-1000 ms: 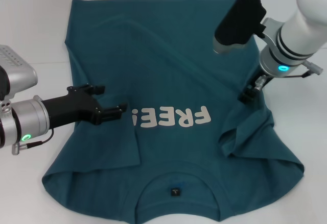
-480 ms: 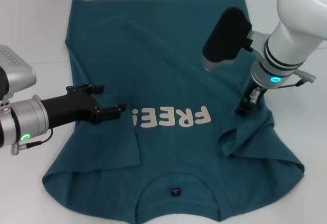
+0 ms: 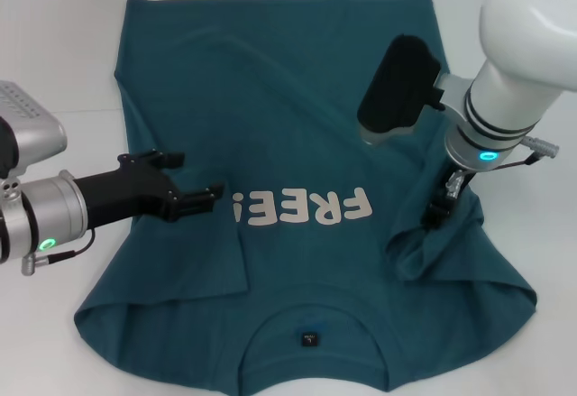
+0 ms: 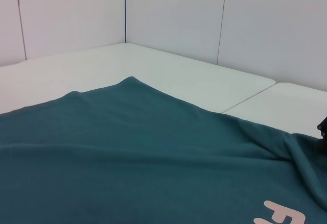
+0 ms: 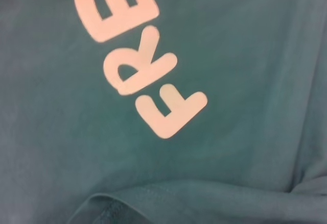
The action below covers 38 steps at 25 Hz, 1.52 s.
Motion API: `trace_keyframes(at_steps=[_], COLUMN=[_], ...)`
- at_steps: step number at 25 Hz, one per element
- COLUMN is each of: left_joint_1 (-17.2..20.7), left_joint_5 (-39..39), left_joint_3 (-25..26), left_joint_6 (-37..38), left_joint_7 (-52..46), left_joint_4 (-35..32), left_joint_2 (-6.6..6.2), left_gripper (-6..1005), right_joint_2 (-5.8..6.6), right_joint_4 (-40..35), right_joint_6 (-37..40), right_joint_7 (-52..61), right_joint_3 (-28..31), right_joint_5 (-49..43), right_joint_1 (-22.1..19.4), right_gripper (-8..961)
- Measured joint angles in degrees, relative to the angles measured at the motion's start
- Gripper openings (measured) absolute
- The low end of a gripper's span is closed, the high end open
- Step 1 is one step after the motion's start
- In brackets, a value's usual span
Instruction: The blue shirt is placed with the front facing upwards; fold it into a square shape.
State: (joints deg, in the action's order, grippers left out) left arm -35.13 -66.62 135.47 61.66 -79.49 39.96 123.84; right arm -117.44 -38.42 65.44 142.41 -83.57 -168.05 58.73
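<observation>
The blue shirt [image 3: 297, 116] lies front up on the white table [image 3: 54, 71]. Its white letters "FREE" [image 3: 302, 207] and the small neck label [image 3: 310, 338] face me, and both sleeves are folded inward. My left gripper [image 3: 194, 179] is open and lies low over the folded left sleeve, beside the letters. My right gripper [image 3: 439, 208] points down into the bunched fold of the right sleeve. The left wrist view shows the shirt's [image 4: 127, 152] teal cloth. The right wrist view shows the letters [image 5: 148, 76] close up, with a folded hem edge [image 5: 153, 193].
Bare white table surrounds the shirt on the left, the far side and the right [image 3: 541, 261]. White wall panels [image 4: 173, 15] stand beyond the table's far edge in the left wrist view.
My right arm has swung inward and its gripper has dropped lower onto the right sleeve fold, bunching the cloth there a little. The left arm has not moved.
</observation>
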Motion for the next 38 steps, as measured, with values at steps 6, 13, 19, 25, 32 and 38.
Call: trace_keyframes(at_steps=[6,13,19,25,32,38], left_joint_1=[-0.1,-0.1,0.1,0.2,0.3,0.3], left_joint_5=[0.0,0.0,0.0,0.0,0.0,0.0], left_joint_3=[0.0,0.1,0.2,0.3,0.3,0.4], left_joint_6=[-0.2,-0.2,-0.2,-0.2,-0.2,-0.2], left_joint_7=[0.1,0.1,0.1,0.1,0.1,0.0], left_joint_4=[-0.2,-0.2,-0.2,-0.3,-0.3,-0.3], left_joint_2=[0.0,0.0,-0.06,-0.09,-0.05,-0.11], left_gripper=[839,839,839,838,838,838], right_joint_2=[-0.28,0.17,-0.05,-1.36,-2.46,-2.67], right_joint_4=[1.1,0.7,-0.8,-7.3,-9.5,-9.5], right_joint_6=[-2.1,-2.6,-1.9,1.6,2.7,1.3], right_joint_7=[0.8,0.9,0.3,-2.1,-5.8,-6.6], right_joint_3=[-1.3,-1.7,-1.8,-1.7,-2.5,-5.1], right_joint_5=[0.0,0.0,0.0,0.1,0.1,0.5], right_joint_1=[0.4,0.4,-0.2,-3.1,-4.4,-5.1], right_gripper=[759,620,367,244,240,453])
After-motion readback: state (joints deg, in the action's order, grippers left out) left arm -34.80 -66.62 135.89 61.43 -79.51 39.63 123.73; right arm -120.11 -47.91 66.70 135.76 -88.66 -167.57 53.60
